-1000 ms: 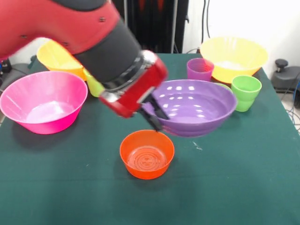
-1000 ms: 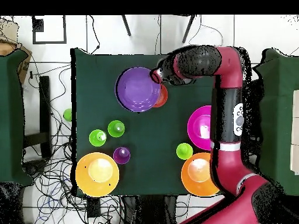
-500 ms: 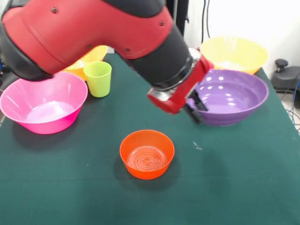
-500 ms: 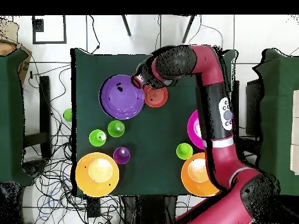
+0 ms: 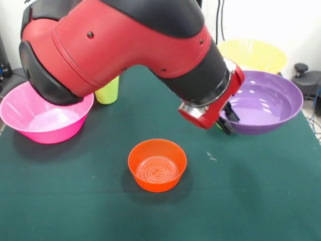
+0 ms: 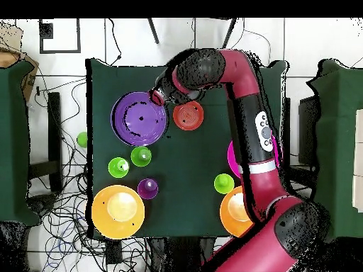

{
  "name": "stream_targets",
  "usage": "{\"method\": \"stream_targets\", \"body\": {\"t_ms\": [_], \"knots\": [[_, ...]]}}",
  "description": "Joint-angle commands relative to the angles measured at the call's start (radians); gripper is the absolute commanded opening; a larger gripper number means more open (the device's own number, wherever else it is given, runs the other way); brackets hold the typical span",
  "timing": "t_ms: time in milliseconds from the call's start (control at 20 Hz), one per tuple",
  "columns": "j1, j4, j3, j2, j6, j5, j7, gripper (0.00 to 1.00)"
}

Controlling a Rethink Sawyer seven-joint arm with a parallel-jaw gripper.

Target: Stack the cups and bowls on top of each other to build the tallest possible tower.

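The dark green cloth-covered table [image 5: 261, 201] carries all items. The red and black robot arm [image 5: 125, 45] spans most of the front view, reaching down across the table. A large glossy pink plastic bowl [image 5: 35, 115] sits at the left of the front view, partly behind the arm. Two large orange-yellow plastic bowls stand on opposite sides of the table: one [image 6: 118, 210] clear in the overhead view, the other [image 6: 234, 212] partly under the arm. The medium glossy purple plastic bowl [image 5: 266, 108] is raised and tilted at the right of the front view, beside the small orange plastic bowl [image 5: 157, 164], which rests alone on the cloth. The gripper [image 5: 225, 118] has its dark fingers clamped on the purple bowl's near rim. The yellow-green plastic cup [image 5: 107, 92] stands upright near the pink bowl. Two green plastic cups [image 6: 141, 156] [image 6: 118, 168] and a translucent purple cup [image 6: 147, 188] stand near each other. No tower is assembled.
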Motion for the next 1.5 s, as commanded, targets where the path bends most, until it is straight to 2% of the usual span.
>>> {"method": "stream_targets", "body": {"t_ms": [50,400,800,1000,1500], "knots": [[0.065,-0.196,-0.240,-0.031,0.034,0.019,-0.192,0.00],[0.083,-0.217,-0.286,-0.074,-0.003,0.027,-0.262,0.00],[0.140,-0.358,-0.319,-0.096,0.091,0.017,-0.426,0.00],[0.177,-0.457,-0.322,-0.091,0.151,-0.001,-0.524,0.00],[0.227,-0.617,-0.314,-0.081,0.247,-0.047,-0.676,0.00]]}}
